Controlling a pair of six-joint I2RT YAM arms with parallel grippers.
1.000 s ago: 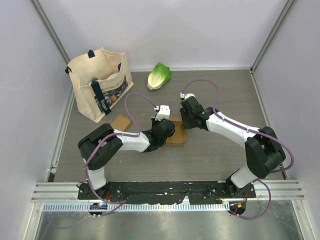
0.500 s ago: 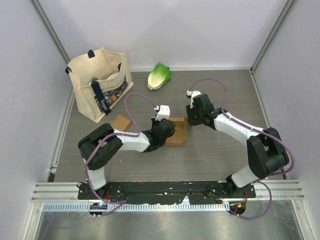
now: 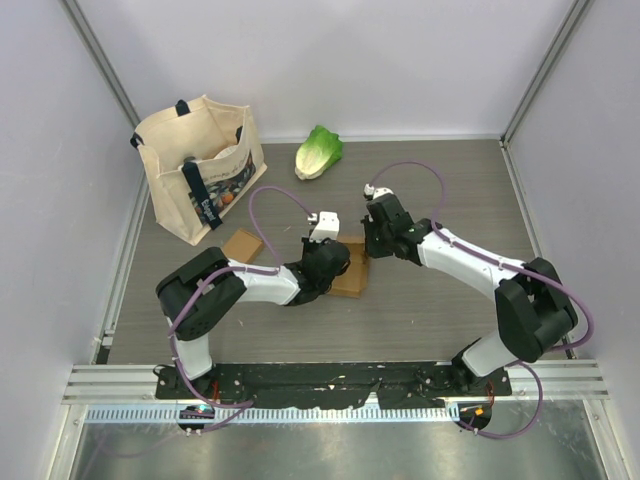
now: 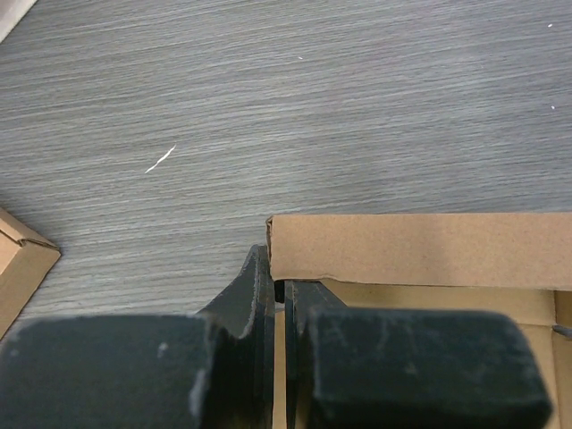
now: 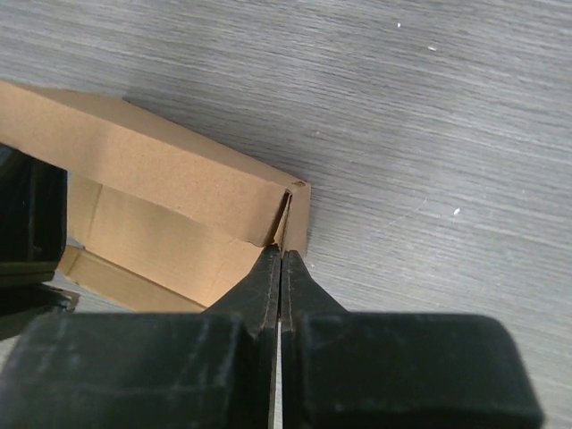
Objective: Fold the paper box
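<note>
Box (image 3: 350,282) at table (image 3: 420,300) centre; likely light, thin card, creases easily, so pinch wall edges. Left gripper (image 4: 279,286) jaws clamp wall, 10 o'clock; right gripper (image 5: 281,259) jaws closed at 1 o'clock corner, hold unclear.

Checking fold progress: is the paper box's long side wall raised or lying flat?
Raised: both wrist views show the side wall standing above the box's interior.
</note>
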